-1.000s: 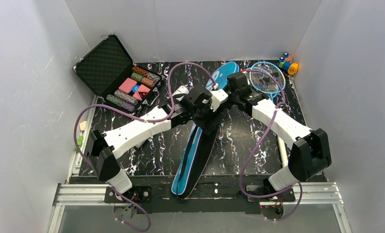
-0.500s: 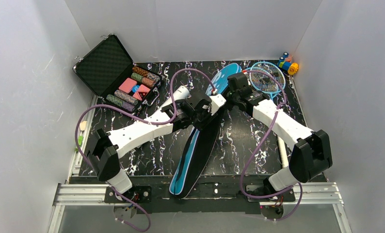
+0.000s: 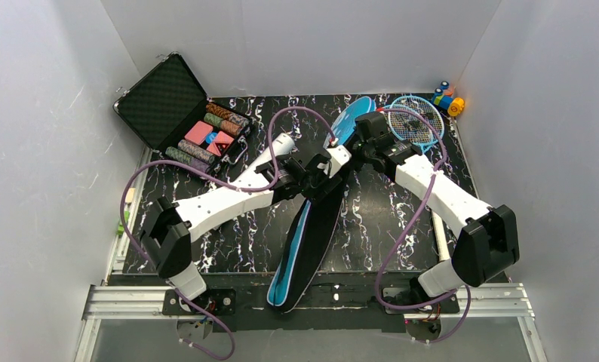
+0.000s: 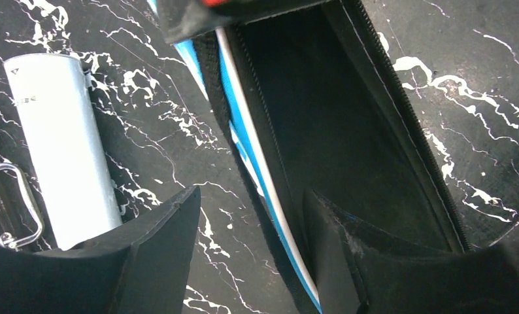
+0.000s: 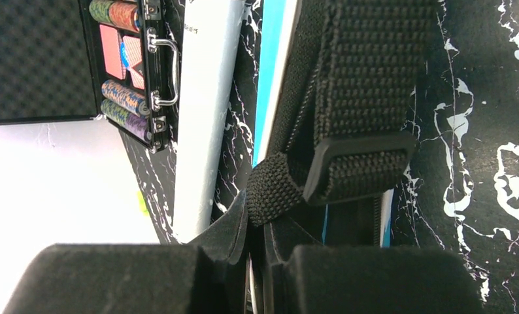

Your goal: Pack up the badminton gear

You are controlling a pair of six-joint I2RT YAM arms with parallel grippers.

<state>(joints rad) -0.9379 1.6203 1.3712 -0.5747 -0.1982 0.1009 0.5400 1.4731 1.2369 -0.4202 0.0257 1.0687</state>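
On my overhead view I count one black case at the far left of the table. Its lid stands open and rolls of coloured chips lie inside, too small for me to count surely. Just beside the case handle lies one long white tube, flat on the marbled top.

Next comes my left gripper. Its two fingers stand apart and grip nothing. The blue, white-piped rim of the bag runs up between them. One finger is over the table and the other over the dark inside.

The one big blue bag lies lengthwise down the middle. Its narrow end reaches the near edge, its wide end is at the far side, and its mouth gapes open on black lining.

My right gripper is pinched closed on a fold of the one black strap, which lies over the bag's wide end.

Further right I count two blue-framed racket heads, overlapping, near the bag's wide end. One small orange-and-blue toy sits in the far right corner.
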